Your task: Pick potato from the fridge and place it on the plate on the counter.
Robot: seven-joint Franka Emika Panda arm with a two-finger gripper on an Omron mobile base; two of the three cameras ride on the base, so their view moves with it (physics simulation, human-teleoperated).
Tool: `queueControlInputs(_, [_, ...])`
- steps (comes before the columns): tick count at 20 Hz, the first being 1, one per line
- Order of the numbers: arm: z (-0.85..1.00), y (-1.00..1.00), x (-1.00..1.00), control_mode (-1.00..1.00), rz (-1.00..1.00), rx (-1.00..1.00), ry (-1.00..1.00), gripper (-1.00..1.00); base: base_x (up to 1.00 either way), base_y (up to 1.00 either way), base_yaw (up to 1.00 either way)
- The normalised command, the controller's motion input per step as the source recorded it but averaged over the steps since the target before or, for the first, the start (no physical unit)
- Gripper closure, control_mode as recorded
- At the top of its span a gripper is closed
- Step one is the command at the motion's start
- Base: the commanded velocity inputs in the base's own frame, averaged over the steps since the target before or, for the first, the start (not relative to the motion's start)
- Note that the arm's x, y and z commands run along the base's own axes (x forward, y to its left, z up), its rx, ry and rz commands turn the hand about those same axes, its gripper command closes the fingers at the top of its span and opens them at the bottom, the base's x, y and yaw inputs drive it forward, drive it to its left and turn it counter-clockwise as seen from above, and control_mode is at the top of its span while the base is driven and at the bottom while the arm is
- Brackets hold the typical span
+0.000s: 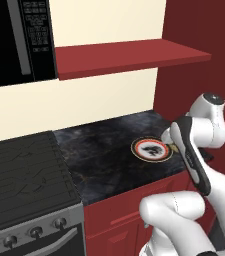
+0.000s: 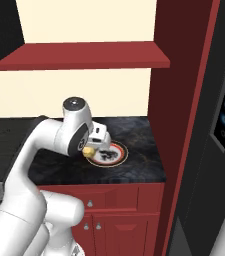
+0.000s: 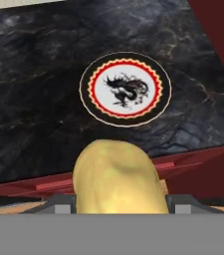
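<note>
— So, nearest first: what does the end effector [image 3: 118, 211] have?

— It is clenched on the potato [image 3: 117, 178], which bulges up between the two fingers with their tips showing on either side in the hand view. From the right base view the potato [image 2: 88, 149] hangs at the left rim of the plate [image 2: 108, 154].

— And beyond it?

— The plate [image 3: 125, 89] lies ahead of the end effector on the tabletop [image 3: 34, 99], flat and bare, with the front edge of the tabletop between them in the hand view.

— How should the carry finish?

— I'd move forward until the potato sits over the dark centre mark, then lower until it nearly touches before letting go. It's lumpy and roundish, so a drop from height would probably roll it off the rim.

— Anything farther?

— Past the plate [image 1: 152, 149], a red cabinet side [image 1: 194, 30] rises; keep the wrist clear of it.
</note>
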Motion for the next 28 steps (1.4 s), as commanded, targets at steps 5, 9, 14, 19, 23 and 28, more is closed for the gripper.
queueControlInputs(5, [-0.35,0.00,0.94,-1.00,0.00,0.00,0.06,1.00,0.00,0.00,0.00])
queueControlInputs(9, [-0.36,-0.02,0.90,-1.00,0.00,0.00,0.06,1.00,0.00,0.00,0.00])
queueControlInputs(14, [-0.39,-0.05,0.81,-1.00,0.00,0.01,0.06,1.00,0.00,0.00,0.00])
queueControlInputs(19, [-0.47,-0.01,0.60,-1.00,0.00,0.00,0.04,1.00,0.00,0.00,0.00])
queueControlInputs(23, [-0.62,-0.07,0.52,-1.00,0.01,0.00,0.03,1.00,0.00,0.00,0.00])
queueControlInputs(28, [-0.58,-0.08,0.32,-1.00,0.05,0.00,0.03,1.00,0.00,0.00,0.00])
